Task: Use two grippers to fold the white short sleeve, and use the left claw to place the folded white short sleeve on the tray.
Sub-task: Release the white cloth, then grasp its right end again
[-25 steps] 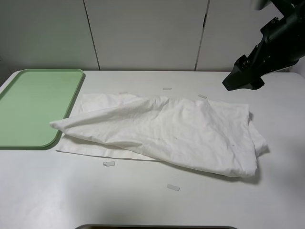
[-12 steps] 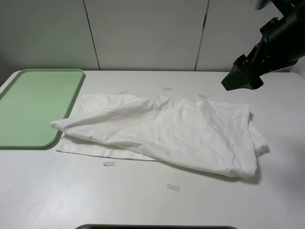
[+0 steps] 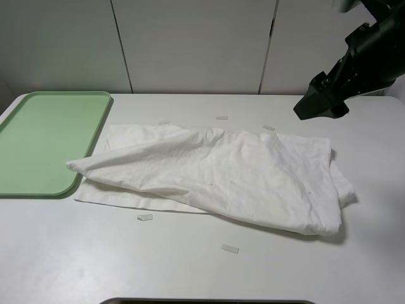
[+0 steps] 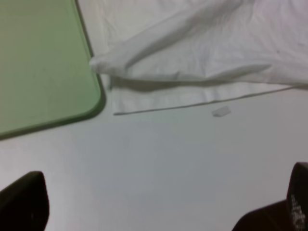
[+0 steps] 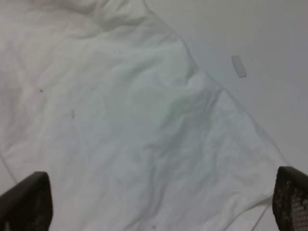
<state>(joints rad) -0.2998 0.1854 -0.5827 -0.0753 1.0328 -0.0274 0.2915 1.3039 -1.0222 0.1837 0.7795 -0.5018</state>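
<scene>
**Found both grippers spread and empty, shirt lying beside tray**

Logged the left gripper point(image 4: 161, 207) spread wide over bare table point(image 4: 159, 159), pinching nothing, touching nothing. Logged the right gripper point(image 5: 159, 199) spread just as wide above the white short sleeve point(image 5: 120, 120), clear of the cloth, holding nothing.

Placed the white short sleeve flat on the table, just right of the green tray point(image 3: 38, 142) in the high view. Noted it partly folded: upper layer lying diagonally across, one pointed corner reaching the tray's near right corner, a flat lower layer showing beneath along the front edge. Could not tell whether that corner touched the rim.

Caught the right arm point(image 3: 329, 95) only in the high view, raised beyond the shirt's far right end. Got the left gripper from its own wrist view alone. Counted four small tape strips point(image 3: 145, 217) around the shirt in the high view, but just one in each wrist view. Picked out tiny dark specks point(image 5: 41, 90) on the cloth best in the right wrist view.
</scene>
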